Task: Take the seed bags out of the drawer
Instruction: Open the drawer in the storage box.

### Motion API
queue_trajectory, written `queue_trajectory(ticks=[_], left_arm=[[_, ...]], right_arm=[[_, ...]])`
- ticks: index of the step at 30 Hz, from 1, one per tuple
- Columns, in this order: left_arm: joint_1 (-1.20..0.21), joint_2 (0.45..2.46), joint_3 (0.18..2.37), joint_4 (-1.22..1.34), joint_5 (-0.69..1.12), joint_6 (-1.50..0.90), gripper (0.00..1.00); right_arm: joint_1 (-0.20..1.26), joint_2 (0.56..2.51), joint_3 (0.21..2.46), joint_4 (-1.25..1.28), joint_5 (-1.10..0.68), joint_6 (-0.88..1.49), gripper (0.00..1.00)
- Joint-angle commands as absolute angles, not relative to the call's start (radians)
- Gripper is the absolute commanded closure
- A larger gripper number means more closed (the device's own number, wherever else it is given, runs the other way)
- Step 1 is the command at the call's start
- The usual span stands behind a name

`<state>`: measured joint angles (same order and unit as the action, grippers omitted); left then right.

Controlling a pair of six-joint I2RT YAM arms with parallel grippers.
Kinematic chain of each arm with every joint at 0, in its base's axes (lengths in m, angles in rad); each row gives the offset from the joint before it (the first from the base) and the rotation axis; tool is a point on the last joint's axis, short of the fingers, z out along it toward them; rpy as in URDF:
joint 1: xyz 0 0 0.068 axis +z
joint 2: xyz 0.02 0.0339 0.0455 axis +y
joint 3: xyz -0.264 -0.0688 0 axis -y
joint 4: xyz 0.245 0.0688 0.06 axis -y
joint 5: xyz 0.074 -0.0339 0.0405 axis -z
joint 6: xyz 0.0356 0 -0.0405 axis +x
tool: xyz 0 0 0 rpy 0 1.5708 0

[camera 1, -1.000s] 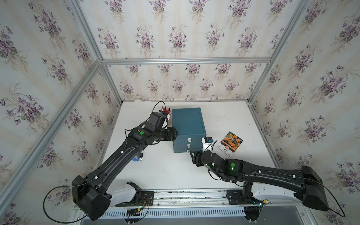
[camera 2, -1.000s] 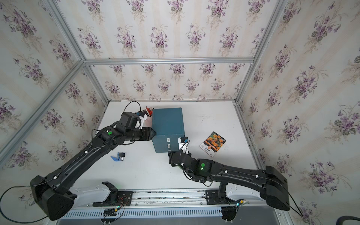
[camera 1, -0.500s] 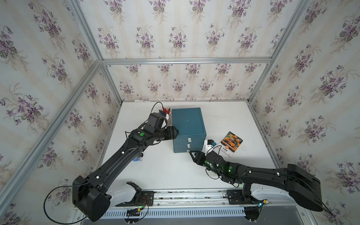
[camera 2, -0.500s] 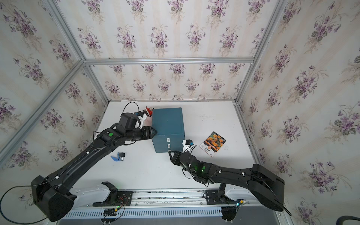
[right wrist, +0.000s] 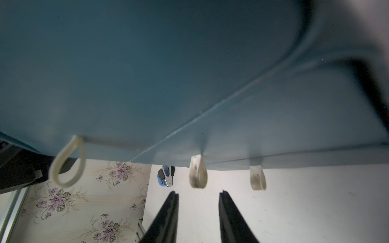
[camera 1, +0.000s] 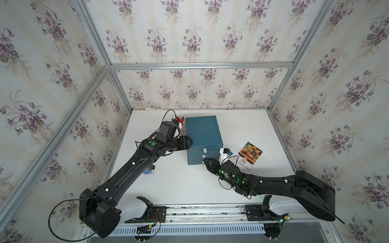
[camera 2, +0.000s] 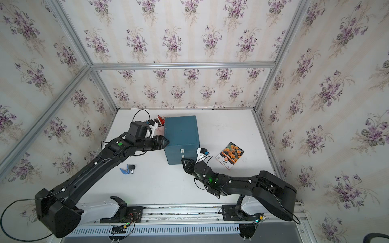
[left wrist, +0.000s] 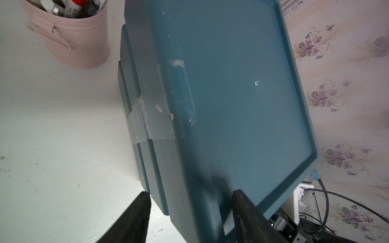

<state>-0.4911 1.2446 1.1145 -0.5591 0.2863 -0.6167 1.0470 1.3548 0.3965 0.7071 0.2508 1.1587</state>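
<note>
Bimanual cell seen from above, with wrist close-ups. On the white table, from left to right:

(a) Blue clip, lying alone on the table near the left arm's forearm and well apart from everything else.

(b) Pink cup holding pens, upright just beside the rear left corner of the box.

(c) Left gripper, at the upper left edge of the box near its front corner. In the wrist view its jaws are spread astride that edge, with one finger over the table beside the box wall and the other above the lid. Whether they clamp the edge cannot be told.

(d) Teal box of drawers, standing at mid-table. Its front faces the robot, and the drawer fronts look flush in both top views. Three pale pull loops hang from the front.

(e) Right gripper, low at the box front and pointing at it. In the wrist view its jaws stand apart with only bare table between them. The fingertips stop just short of the middle loop, which lines up with the gap and is not touched.

(f) Bag with orange blooms, outside the box, lying flat and face-up on the table to the right of it. It is near the right wrist but held by neither arm.
</note>
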Motion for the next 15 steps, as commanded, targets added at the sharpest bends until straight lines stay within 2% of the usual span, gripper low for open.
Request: queue_trajectory(ticks=[1,15], left_arm=[[-0.488,1.248,1.120,-0.583,0.287,-0.588,0.35],[-0.487,1.268,1.128,-0.586,0.299,-0.567,0.37]], right_arm=[[1.043,1.369,0.406,0.773,0.255,1.167,0.64],[1.026,1.391,0.424,0.731,0.310,1.217,0.68]])
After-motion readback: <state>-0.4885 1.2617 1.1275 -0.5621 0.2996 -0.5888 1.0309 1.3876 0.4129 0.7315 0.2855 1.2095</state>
